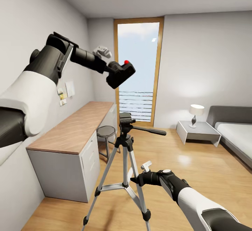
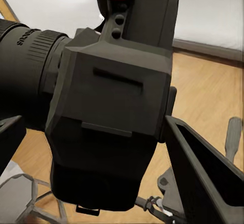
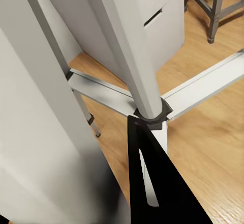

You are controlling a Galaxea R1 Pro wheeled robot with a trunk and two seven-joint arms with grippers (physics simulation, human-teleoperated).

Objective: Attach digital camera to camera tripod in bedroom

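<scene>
In the head view my left gripper (image 1: pixel 115 74) is raised high, shut on the digital camera (image 1: pixel 125 70), a black body with a red button on top. The left wrist view shows the digital camera (image 2: pixel 112 112) wedged between both fingers (image 2: pixel 203 173), its lens pointing sideways. It hangs above and slightly left of the camera tripod (image 1: pixel 126 120), which stands on the wood floor with its pan handle pointing right. Low down, my right gripper (image 1: pixel 134 179) is closed around a silver leg of the camera tripod (image 3: pixel 127 56); one black finger (image 3: pixel 152 183) shows, the other is hidden behind the leg.
A wood-topped desk (image 1: pixel 75 127) runs along the left wall, with a round stool (image 1: pixel 106 131) beside it. A tall glass door (image 1: pixel 138 70) is straight ahead. At the right stand a white nightstand (image 1: pixel 197 131) with a lamp (image 1: pixel 196 113) and a grey bed (image 1: pixel 234 133).
</scene>
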